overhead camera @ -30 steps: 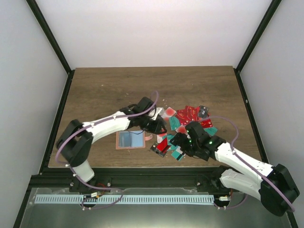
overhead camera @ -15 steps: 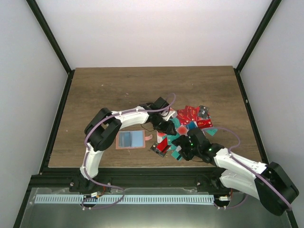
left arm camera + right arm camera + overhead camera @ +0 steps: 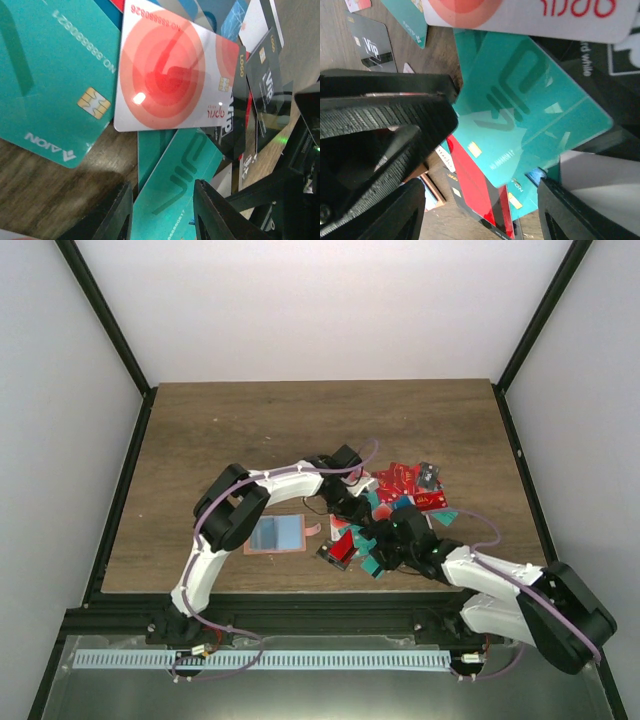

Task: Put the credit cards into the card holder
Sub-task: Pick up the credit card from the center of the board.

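The left gripper hangs low over the heap with its jaws partly apart and nothing between them. Directly under the gap lies a teal card marked VIP. Just ahead of its tips sits a white card with red rings, and off to one side is another teal card with a gold chip, partly resting on the bare table.

The right gripper faces it from the other side, jaws wide and empty, with the same VIP card lying in front of its opening. A ridged black block crowding one side of the right wrist view is probably the left arm's finger, though the view is too close to be sure.

Both claws work in the midst of the credit cards, which spread around them across the wood. The card holder lies open and flat beside the left claw, on the side away from the heap, and apart from the cards.

The cards look light, thin, stiff and slick, so fingers would likely skate off a flat face. The surest hold is probably across the two long edges of one propped on its neighbours, as the VIP card seems to be.
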Action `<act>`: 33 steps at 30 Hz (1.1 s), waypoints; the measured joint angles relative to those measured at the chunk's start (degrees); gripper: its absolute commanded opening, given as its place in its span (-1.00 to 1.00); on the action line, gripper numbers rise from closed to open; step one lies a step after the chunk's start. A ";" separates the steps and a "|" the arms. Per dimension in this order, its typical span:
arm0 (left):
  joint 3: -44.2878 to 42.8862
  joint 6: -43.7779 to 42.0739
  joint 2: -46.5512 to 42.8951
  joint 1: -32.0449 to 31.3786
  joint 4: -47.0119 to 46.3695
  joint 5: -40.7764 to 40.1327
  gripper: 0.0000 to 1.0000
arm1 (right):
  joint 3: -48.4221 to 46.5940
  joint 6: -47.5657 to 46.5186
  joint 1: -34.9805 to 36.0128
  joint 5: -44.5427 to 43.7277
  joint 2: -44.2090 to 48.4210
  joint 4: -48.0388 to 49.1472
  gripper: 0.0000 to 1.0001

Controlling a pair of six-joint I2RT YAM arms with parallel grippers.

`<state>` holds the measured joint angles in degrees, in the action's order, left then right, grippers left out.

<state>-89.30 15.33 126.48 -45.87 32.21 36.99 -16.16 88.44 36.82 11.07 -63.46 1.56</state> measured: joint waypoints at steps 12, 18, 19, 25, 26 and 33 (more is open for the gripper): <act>7.52 0.15 -2.27 0.87 -6.86 5.70 -0.34 | 1.22 0.09 0.00 0.50 -2.29 4.07 -0.07; 12.48 2.38 -4.04 1.16 -10.08 9.90 -0.34 | 5.18 -3.06 0.00 -1.03 4.57 3.63 -0.11; 13.16 2.73 -4.26 1.16 -10.16 10.84 -0.34 | 6.03 -3.56 0.00 -1.57 6.08 3.54 -0.12; 17.25 5.79 -4.90 -0.17 -10.43 17.35 -0.34 | 9.14 -6.56 -0.20 -3.56 13.11 3.61 -0.12; 17.88 6.34 -5.05 -0.90 -10.45 18.32 -0.34 | 9.09 -7.19 -0.26 -3.23 13.94 3.58 -0.13; 20.50 8.70 -6.86 -3.37 -10.47 18.53 -0.34 | 3.93 -12.61 -0.31 2.73 11.52 -4.39 -0.12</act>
<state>-68.79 24.03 119.61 -49.23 21.74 55.53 -12.23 75.83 36.51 13.80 -51.94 -2.83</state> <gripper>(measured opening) 0.328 0.436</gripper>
